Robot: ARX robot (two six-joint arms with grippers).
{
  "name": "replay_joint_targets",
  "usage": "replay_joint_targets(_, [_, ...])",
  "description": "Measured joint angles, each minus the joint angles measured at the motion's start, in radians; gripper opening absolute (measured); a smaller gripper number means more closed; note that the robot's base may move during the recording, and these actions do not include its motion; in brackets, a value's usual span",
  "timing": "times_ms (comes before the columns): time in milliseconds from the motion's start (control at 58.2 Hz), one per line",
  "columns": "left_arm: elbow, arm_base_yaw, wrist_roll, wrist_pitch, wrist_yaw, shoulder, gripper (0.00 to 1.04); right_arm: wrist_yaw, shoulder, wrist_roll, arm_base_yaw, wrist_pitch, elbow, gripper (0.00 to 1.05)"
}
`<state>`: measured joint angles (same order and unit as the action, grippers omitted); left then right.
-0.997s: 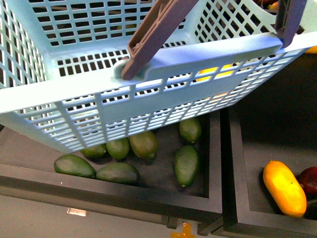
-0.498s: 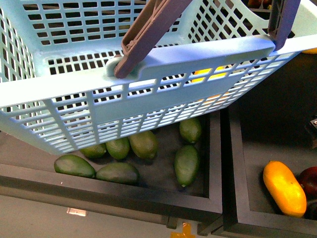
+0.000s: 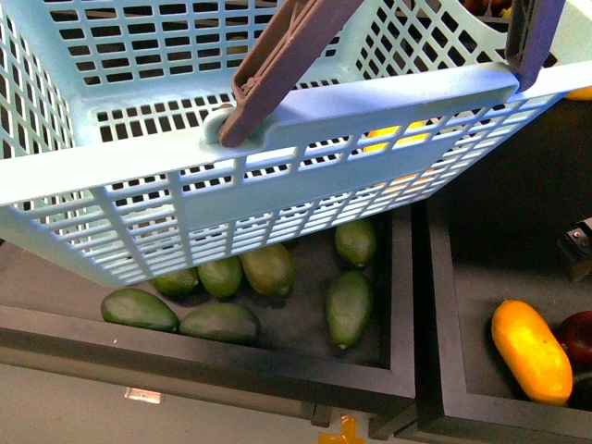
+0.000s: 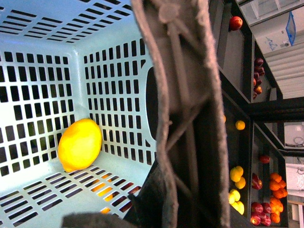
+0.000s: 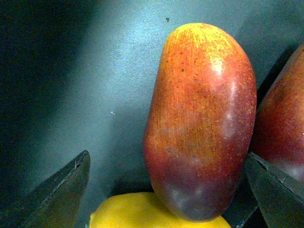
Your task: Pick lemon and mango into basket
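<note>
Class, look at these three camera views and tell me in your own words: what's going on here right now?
A two-armed robot is collecting fruit. The aqua basket hangs tilted above a crate of green fruit, its brown handle right against the left wrist camera, so that arm seems to carry it. One lemon already lies inside. The right gripper is open, a finger on each side of the mango, not yet closed on it.

1. Dark green oval fruits (image 3: 349, 307) lie loose in a black tray (image 3: 400, 277), some of them touching.
2. In the neighbouring tray (image 3: 433, 305) on the right, a long yellow fruit (image 3: 531, 351) lies just beside, perhaps touching, a dark red fruit (image 3: 577, 335).
3. Dark shelves (image 4: 249, 102) carry small red, orange and yellow fruits.
</note>
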<state>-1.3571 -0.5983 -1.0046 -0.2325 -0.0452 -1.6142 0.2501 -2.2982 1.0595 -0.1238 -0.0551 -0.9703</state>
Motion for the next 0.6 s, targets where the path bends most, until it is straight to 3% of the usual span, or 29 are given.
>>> replay_joint_targets(601, [0.000, 0.000, 0.000, 0.000, 0.000, 0.000, 0.05, 0.019, -0.076, -0.005, -0.017, 0.018, -0.066, 0.96])
